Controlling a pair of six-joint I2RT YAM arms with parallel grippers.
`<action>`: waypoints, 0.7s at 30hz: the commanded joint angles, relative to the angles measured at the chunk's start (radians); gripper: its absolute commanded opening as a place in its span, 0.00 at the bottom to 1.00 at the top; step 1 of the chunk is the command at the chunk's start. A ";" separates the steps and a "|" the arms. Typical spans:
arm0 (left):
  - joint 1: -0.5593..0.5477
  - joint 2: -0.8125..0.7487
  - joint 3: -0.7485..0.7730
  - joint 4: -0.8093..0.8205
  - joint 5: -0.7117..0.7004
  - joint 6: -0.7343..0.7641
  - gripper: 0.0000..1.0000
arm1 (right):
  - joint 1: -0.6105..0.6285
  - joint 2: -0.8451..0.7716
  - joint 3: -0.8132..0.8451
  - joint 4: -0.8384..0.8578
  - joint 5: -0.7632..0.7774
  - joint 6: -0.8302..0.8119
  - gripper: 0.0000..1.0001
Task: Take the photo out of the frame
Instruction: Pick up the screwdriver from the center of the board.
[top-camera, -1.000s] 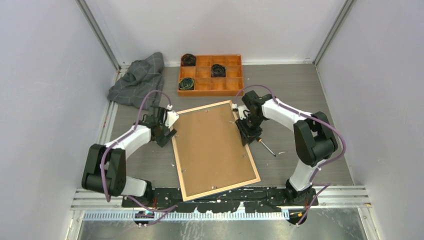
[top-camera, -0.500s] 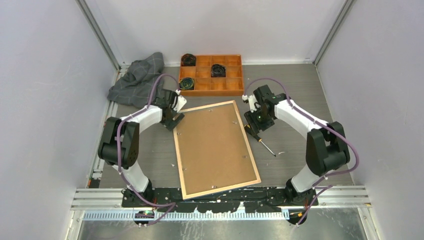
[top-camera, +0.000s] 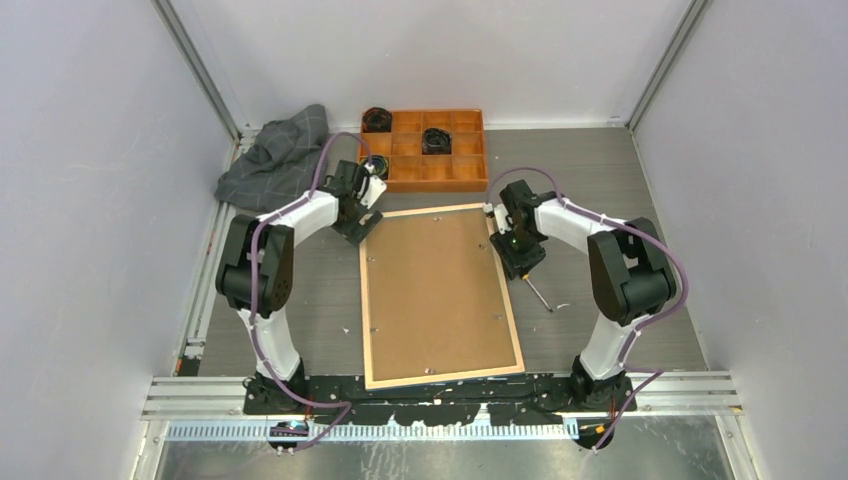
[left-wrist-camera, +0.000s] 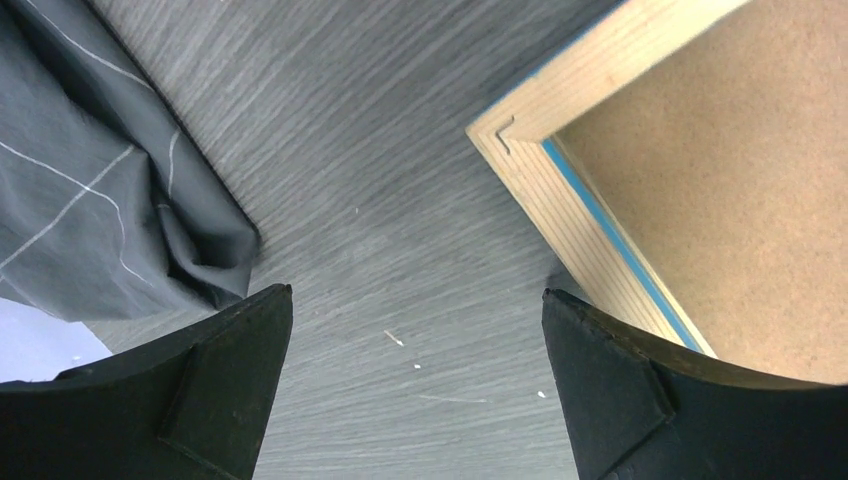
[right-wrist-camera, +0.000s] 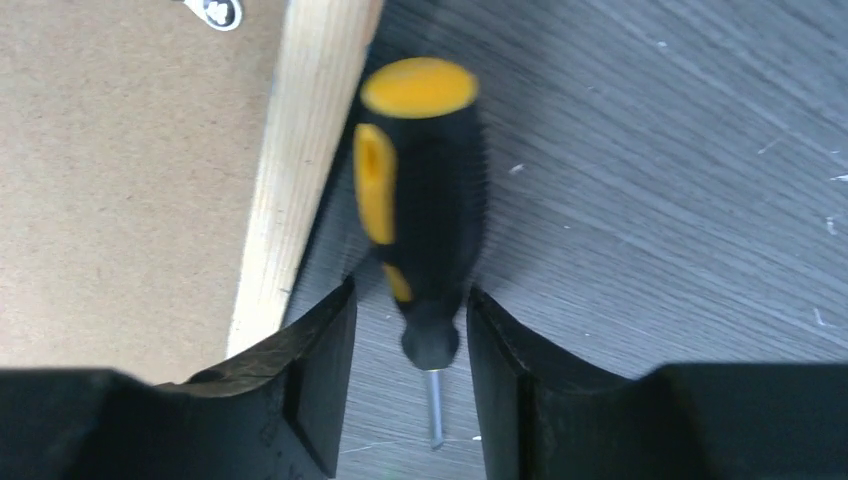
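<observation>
The frame lies face down on the table, its wood rim up. A plain brown backing board fills it, and the photo is hidden beneath. My left gripper hovers open just outside the frame's far-left corner, nothing between its fingers. My right gripper is low beside the frame's right rim. Its fingers are open and straddle the narrow end of a black-and-yellow screwdriver lying on the table.
An orange compartment tray with black rolls stands at the back. A crumpled grey cloth lies at the far left, close to my left gripper. Small metal clips sit on the backing board. The screwdriver's shaft points toward the near right.
The frame has turned squarer to the table's edge. My left gripper moved along its left side to the far-left corner. My right gripper opened wider and now sits over the screwdriver.
</observation>
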 joint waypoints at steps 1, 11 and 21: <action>-0.001 -0.113 -0.026 -0.044 0.011 -0.010 0.97 | -0.038 0.012 0.019 0.036 0.014 0.029 0.44; 0.026 -0.560 -0.041 -0.234 0.184 0.028 1.00 | -0.126 -0.231 0.046 0.044 -0.036 0.096 0.01; -0.112 -0.641 0.283 -0.404 0.664 -0.072 1.00 | -0.200 -0.535 0.208 0.369 -0.683 0.543 0.01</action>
